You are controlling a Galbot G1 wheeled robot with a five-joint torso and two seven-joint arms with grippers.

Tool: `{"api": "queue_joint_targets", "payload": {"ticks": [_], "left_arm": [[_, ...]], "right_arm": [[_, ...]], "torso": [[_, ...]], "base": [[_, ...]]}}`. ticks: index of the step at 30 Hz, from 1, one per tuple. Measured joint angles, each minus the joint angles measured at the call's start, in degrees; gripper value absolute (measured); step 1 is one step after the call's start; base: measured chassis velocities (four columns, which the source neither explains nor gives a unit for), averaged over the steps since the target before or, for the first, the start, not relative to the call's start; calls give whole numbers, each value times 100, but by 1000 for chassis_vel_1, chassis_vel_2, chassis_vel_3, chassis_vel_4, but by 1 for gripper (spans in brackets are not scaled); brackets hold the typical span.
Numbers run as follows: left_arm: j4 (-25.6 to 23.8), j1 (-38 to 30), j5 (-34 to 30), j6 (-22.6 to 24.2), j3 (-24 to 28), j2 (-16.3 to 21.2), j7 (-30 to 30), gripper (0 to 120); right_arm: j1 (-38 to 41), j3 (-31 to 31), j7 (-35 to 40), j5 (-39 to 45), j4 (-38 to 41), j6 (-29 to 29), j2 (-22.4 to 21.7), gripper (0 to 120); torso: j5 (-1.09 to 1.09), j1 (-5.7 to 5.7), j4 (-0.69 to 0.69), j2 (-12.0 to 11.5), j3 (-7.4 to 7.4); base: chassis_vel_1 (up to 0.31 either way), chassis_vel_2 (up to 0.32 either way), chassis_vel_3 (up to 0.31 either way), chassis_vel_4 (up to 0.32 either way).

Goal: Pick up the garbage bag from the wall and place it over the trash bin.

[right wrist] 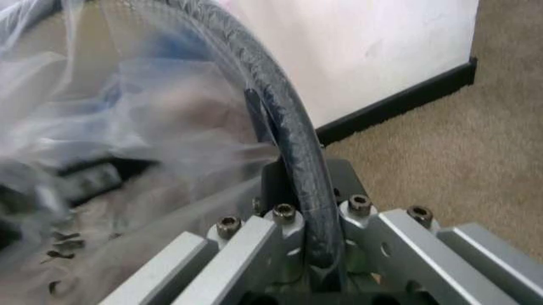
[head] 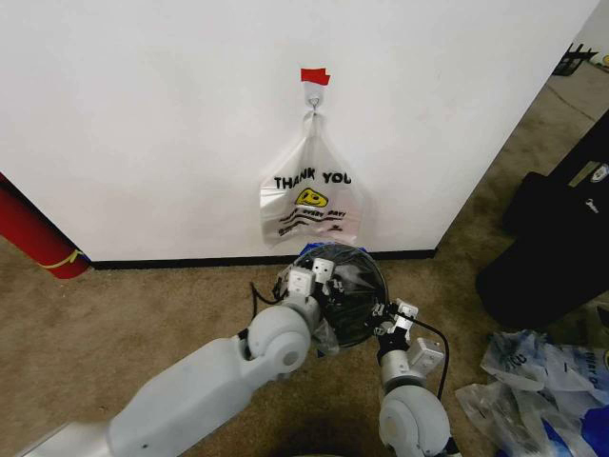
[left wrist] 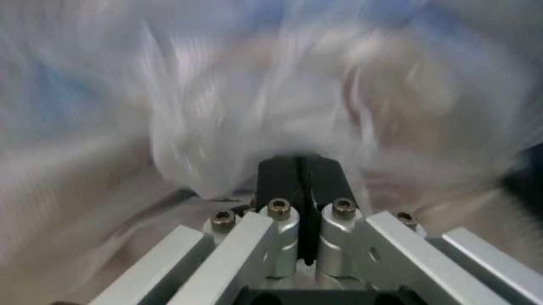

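The trash bin (head: pixel 344 290) stands on the carpet just in front of the wall (head: pixel 143 114), and only the right pincer is at its rim; the left is over its mouth. The left pincer (head: pixel 317 276) is over the bin's mouth, inside the rim; in its wrist view its fingers (left wrist: pixel 299 181) are pressed together and pinch the thin film of the garbage bag (left wrist: pixel 254 114). The right pincer (head: pixel 392 317) is at the right part of the rim. In its wrist view the dark rim (right wrist: pixel 293 146) runs between its jaws, which seem to clamp it, with the bag film (right wrist: pixel 127 127) lying inside the bin beside it.

So the bag already lies at the bin mouth, between the two pincers. I judge that what matters now is the far rim, away from both pincers toward the wall, where the film must still be spread over the edge. The left pincer, which holds the film, is the nearer one for this.
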Motion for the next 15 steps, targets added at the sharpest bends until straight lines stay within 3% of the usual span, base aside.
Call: {"api": "queue_joint_targets", "payload": {"ticks": [15], "left_arm": [[931, -336, -80, 162, 222, -385, -111, 0]], "right_arm": [[-4, -6, -119, -182, 105, 30, -126, 0]], "torso": [[-1, 0, 0, 0, 0]], "base": [[0, 0, 0, 0]]}}
